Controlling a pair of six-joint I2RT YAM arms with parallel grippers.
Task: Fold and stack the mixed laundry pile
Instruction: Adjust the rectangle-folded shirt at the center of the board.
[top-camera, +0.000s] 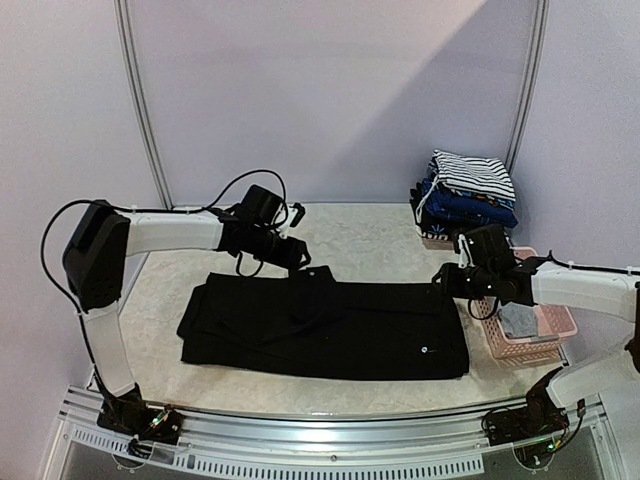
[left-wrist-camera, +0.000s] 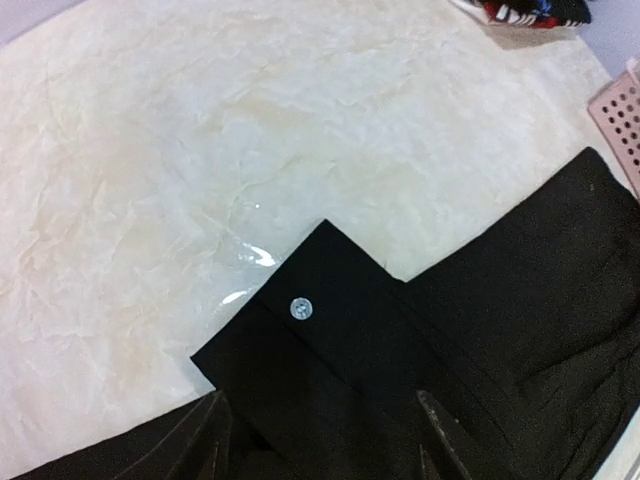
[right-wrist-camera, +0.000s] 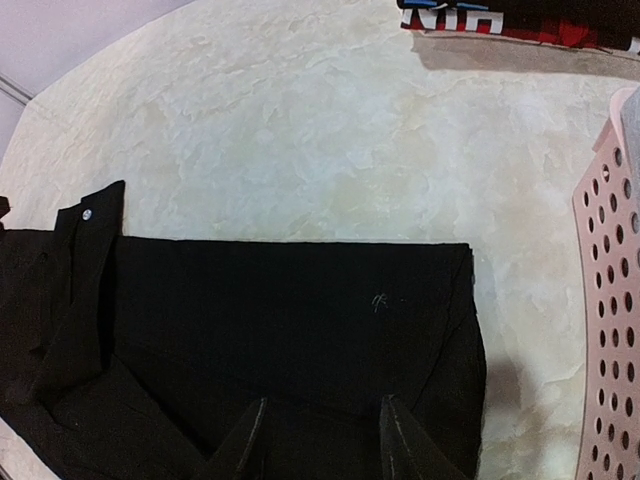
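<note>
A large black garment lies spread flat on the table, with a small white dot near its front right. A cuff with a silver button lies folded across its back edge. My left gripper hangs open just over that cuff, with nothing between its fingers. At the garment's right end my right gripper stands open, its fingers spread above the cloth. A black-and-white striped garment tops a folded stack at the back right. A grey garment lies in the basket.
A pink lattice basket stands at the right edge, also in the left wrist view and the right wrist view. Blue patterned folded clothes sit under the striped one. Pale marbled tabletop shows behind the garment.
</note>
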